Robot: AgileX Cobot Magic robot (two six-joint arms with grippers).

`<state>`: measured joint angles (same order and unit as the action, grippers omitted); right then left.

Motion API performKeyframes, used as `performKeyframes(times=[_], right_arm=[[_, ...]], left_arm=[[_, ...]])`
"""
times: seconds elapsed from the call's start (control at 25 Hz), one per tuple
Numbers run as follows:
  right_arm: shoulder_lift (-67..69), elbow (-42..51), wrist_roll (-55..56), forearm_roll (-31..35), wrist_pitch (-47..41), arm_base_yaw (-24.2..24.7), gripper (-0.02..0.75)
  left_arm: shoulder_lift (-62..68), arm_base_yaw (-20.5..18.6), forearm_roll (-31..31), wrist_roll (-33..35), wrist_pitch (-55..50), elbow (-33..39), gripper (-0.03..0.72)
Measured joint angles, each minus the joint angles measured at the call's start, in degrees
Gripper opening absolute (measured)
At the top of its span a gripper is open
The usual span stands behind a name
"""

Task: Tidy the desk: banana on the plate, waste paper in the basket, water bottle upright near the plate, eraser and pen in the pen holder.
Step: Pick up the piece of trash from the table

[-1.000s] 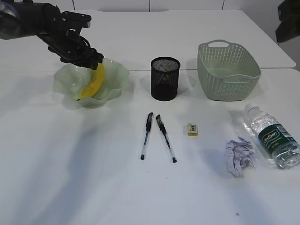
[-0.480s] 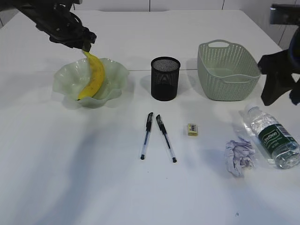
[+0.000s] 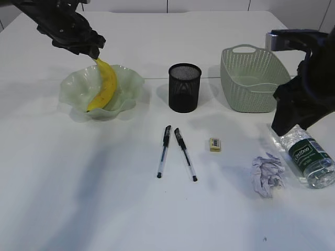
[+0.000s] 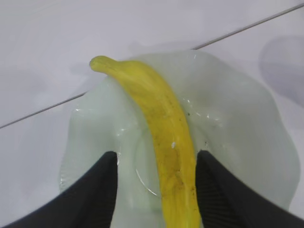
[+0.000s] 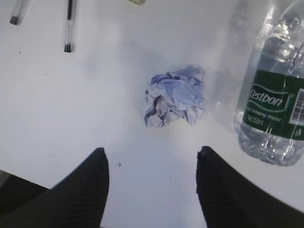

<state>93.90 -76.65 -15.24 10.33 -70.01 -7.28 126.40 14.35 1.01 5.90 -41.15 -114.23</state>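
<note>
White desk (image 3: pixel 104 198) stretching under everything, bearing the wavy green plate (image 3: pixel 73 86) at the left with the banana (image 3: pixel 104 86) lying across it, stem end poking over the far rim. Hovering above that stem with jaws parted and holding nothing: left gripper (image 4: pixel 156 190). Hanging likewise wide and empty over the crumpled waste paper (image 5: pixel 175 96): right gripper (image 5: pixel 152 185), with the water bottle (image 5: pixel 273 102) lying on its side just beside the paper, and pens (image 3: pixel 164 150), eraser (image 3: pixel 214 144), pen holder (image 3: pixel 184 87) and basket (image 3: pixel 254 78) sitting apart further along.
</note>
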Motion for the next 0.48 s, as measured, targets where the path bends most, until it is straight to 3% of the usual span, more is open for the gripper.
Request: performKeyframes(times=[0.48], right_arm=[[2.11, 0.00, -29.97, 0.21, 0.00, 0.00, 0.442]], left_arm=[[-0.13, 0.00, 0.00, 0.00, -1.77, 0.00, 0.370]])
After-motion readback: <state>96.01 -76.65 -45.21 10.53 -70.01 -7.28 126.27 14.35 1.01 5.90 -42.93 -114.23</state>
